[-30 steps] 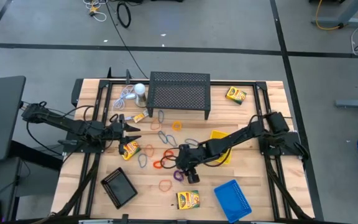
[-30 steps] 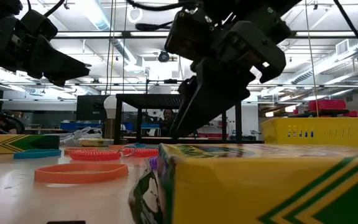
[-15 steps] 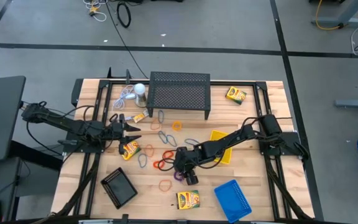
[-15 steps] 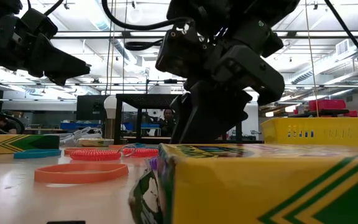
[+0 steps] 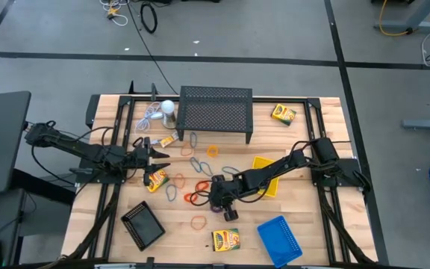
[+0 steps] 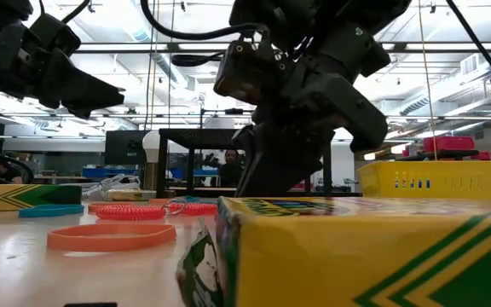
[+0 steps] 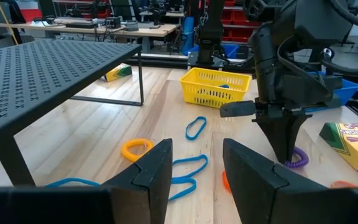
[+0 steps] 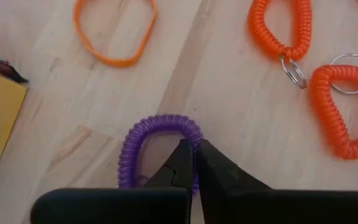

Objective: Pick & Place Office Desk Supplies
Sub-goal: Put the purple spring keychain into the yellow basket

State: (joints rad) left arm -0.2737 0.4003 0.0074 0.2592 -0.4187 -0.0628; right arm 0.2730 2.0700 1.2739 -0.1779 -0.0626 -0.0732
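Note:
A purple coiled loop (image 8: 143, 134) lies on the wood near the table's middle, and my right gripper (image 8: 193, 163) stands down on it, shut. In the high view that gripper (image 5: 217, 207) is near orange coils (image 5: 198, 187). Other rubber-band loops are scattered around them. My left gripper (image 5: 160, 155) hovers open over the table's left part, above a crayon box (image 5: 156, 180), with nothing between its fingers (image 7: 157, 171). Another crayon box (image 5: 226, 239) lies near the front edge. My right gripper pinches the purple coil's strand (image 8: 190, 129) at one side of the loop between its two fingertips. The fingers come from above, pointing down. The rest of the loop lies flat on the table.
The yellow tray (image 5: 266, 173) stands behind my right arm, the blue tray (image 5: 280, 239) at the front right, the black tray (image 5: 142, 224) at the front left. A large black mesh stand (image 5: 215, 112) and a white round object with cord (image 5: 168, 107) stand at the back.
My right gripper has come down onto the table and shut on the purple coil. The coil stays on the wood.

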